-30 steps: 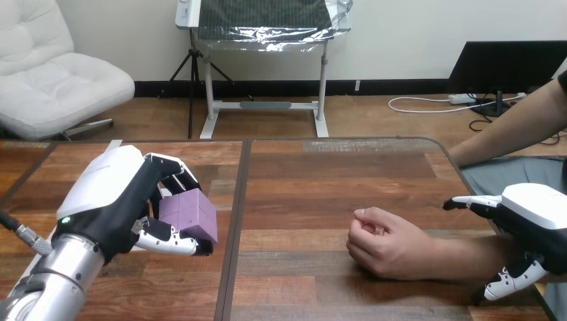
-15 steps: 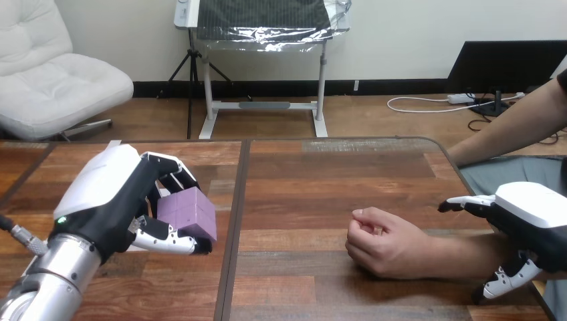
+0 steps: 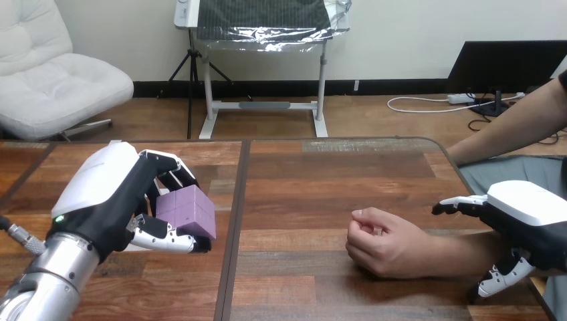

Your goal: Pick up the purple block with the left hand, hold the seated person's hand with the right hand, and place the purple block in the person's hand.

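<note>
- Wooden table (image 3: 334, 174): brown planks, with a seam running front to back just right of my left hand.
- Left hand (image 3: 110, 200): closed round the purple block (image 3: 188, 210), with the fingers over its far side and the thumb under its near edge. The block sits at the table's left. I cannot tell whether it is clear of the surface.
- Person's hand (image 3: 384, 247): rests on the table right of centre, with its fingers curled into a loose fist. No palm is offered.
- Right hand (image 3: 528, 217): at the right edge, over the person's forearm behind the wrist. Its fingers are extended on either side of the forearm and not clasped round it.
- Governing relation: the person's hand lies to the right of the block, well apart and slightly nearer me. Delivery is therefore, in my judgement, a mostly sideways carry across the seam.
- Sequence, as judged: my right hand is the nearer one and should secure the person's hand first. The fist must open before release.
</note>
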{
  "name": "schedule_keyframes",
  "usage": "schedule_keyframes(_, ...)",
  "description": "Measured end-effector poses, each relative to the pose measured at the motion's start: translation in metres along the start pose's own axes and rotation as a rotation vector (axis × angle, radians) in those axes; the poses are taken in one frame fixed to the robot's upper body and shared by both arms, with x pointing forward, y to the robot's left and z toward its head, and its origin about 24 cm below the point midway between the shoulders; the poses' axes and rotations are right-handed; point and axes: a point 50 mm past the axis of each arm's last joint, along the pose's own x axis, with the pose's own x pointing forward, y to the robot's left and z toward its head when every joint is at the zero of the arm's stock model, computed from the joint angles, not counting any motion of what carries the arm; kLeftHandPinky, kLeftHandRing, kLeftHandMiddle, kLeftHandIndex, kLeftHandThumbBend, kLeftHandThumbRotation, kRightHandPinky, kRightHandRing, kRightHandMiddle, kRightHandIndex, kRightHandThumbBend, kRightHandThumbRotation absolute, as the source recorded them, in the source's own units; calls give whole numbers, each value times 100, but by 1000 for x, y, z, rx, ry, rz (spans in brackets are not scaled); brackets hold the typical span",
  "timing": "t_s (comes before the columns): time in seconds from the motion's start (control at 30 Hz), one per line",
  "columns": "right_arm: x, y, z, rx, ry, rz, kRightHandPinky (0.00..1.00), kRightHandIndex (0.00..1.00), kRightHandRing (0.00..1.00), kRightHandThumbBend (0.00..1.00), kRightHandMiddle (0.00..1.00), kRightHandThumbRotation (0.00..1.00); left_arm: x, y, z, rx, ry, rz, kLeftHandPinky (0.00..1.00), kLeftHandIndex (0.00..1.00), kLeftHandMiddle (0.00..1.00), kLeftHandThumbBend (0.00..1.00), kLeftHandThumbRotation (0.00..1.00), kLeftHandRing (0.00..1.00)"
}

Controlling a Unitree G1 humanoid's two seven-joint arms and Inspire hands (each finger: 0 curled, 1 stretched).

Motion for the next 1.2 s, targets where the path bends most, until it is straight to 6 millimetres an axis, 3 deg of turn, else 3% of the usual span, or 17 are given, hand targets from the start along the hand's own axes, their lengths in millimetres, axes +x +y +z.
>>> schedule_keyframes(1.2,20,3,1,-36,-3,30,79,82,80,100,82,16,-1,3,0,4,-2,10,29,45,42,73,0,35)
